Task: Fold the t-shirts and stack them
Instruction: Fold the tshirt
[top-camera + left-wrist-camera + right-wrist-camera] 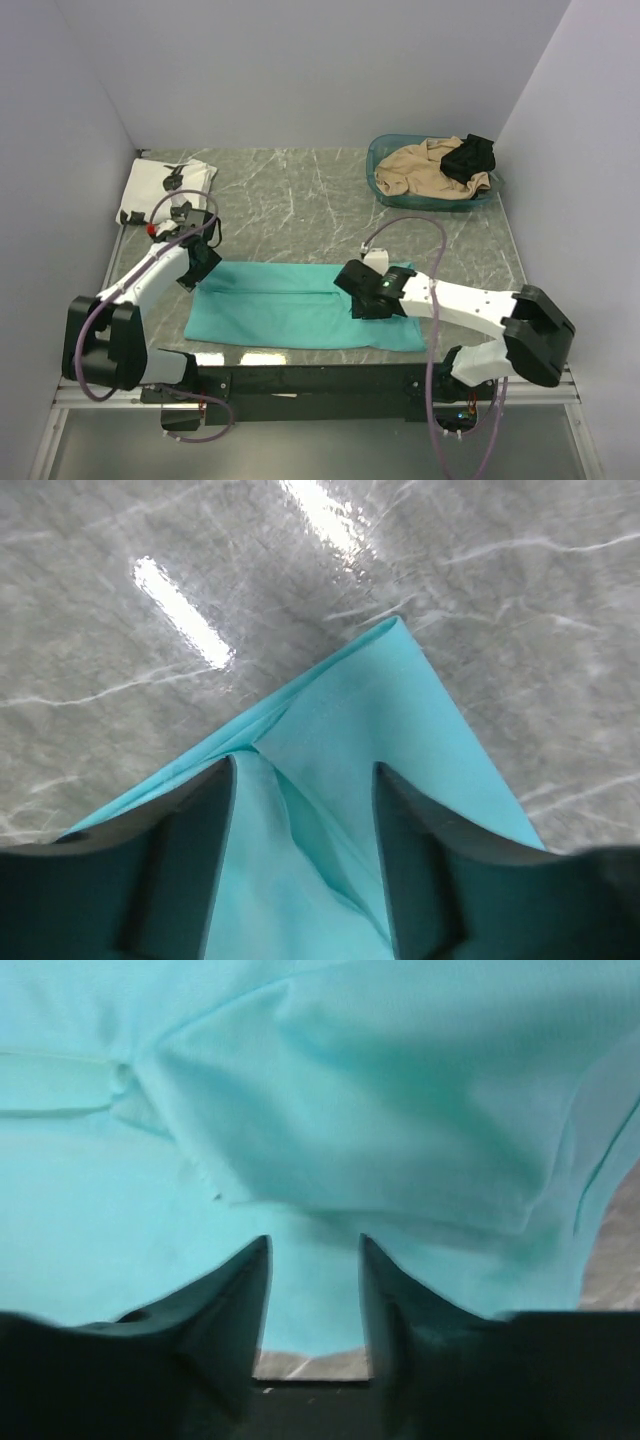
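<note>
Well, the basket [378, 158] holds tan garment [420, 170] and black garment [470, 157].

1. The tabletop [300, 205] is a grey marble-look slab with white veins all over it, pretty glossy.
2. Up close in the left wrist view there are two bright glare streaks [182, 612] on that surface: one slanted bar and another up near the top edge.
3. In the far right corner there's a see-through bluish plastic basket [374, 165] sitting flat on the table, close to the side wall.
4. Inside it, a tan garment [418, 170] is crumpled in a heap and fills most of the basket.
5. A small black garment [470, 158] is bunched on top of the tan one, toward the basket's right end.
6. Plain pale walls [320, 70] box the table in at the back and on both sides.
</note>
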You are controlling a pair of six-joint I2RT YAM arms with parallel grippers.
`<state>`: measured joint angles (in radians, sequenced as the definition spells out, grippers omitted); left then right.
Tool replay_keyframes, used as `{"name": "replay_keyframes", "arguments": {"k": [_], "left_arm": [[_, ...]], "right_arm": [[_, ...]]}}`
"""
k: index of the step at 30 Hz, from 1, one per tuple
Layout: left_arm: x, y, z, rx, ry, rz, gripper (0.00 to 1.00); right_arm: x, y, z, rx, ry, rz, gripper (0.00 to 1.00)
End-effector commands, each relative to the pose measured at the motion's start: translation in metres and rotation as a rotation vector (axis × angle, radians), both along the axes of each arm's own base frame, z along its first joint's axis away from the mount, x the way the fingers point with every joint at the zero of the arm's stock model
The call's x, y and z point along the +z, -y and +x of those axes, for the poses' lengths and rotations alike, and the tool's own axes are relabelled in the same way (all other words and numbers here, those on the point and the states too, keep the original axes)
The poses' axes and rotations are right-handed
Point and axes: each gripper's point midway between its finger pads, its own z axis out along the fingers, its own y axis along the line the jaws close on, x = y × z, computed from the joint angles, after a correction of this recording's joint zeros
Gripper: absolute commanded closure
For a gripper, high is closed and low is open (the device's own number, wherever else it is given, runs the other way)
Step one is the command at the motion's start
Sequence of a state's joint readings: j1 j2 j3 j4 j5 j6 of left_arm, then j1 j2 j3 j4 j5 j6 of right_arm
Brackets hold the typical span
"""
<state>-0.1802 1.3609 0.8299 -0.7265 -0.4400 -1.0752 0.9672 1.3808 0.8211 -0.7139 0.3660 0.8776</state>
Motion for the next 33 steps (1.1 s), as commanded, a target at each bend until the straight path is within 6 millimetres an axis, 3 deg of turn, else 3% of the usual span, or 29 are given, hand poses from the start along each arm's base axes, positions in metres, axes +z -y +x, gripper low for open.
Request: {"name": "replay_keyframes", "arguments": {"k": [1, 3, 6, 8, 10, 14, 19, 23, 27, 31, 33], "left_arm": [[0.028, -0.006, 0.002, 0.05, 0.09, 0.011, 0.31], [0.04, -0.004, 0.008, 0.045, 0.128, -0.001, 0.19], [0.053, 0.006, 0.018, 0.008, 0.179, -0.045, 0.08], [0.058, 0.014, 0.026, -0.028, 0.21, -0.078, 0.05], [0.058, 0.019, 0.03, -0.049, 0.219, -0.094, 0.01], [0.054, 0.039, 0.045, -0.128, 0.245, -0.143, 0.01], [0.022, 0.06, 0.048, -0.201, 0.175, -0.196, 0.01], [0.0, 0.064, 0.045, -0.22, 0.119, -0.206, 0.01], [-0.017, 0.061, 0.038, -0.219, 0.079, -0.196, 0.01], [-0.032, 0.059, 0.031, -0.221, 0.03, -0.187, 0.01], [-0.036, 0.058, 0.029, -0.217, 0.016, -0.181, 0.01]], "right_arm": [[0.026, -0.013, 0.004, 0.005, 0.068, 0.136, 0.45], [0.043, -0.015, 0.011, 0.02, 0.123, 0.154, 0.39], [0.07, -0.02, 0.022, 0.044, 0.193, 0.213, 0.32], [0.078, -0.019, 0.036, 0.028, 0.217, 0.245, 0.29], [0.075, -0.017, 0.044, 0.017, 0.189, 0.286, 0.29], [0.079, -0.012, 0.083, -0.024, 0.247, 0.343, 0.26], [0.06, 0.0, 0.114, -0.086, 0.211, 0.33, 0.22], [0.042, 0.009, 0.107, -0.093, 0.152, 0.282, 0.19], [0.036, 0.01, 0.087, 0.011, 0.137, 0.3, 0.19], [0.034, -0.025, 0.051, 0.285, 0.073, 0.425, 0.19], [0.026, -0.035, 0.036, 0.377, 0.063, 0.382, 0.19]]}}
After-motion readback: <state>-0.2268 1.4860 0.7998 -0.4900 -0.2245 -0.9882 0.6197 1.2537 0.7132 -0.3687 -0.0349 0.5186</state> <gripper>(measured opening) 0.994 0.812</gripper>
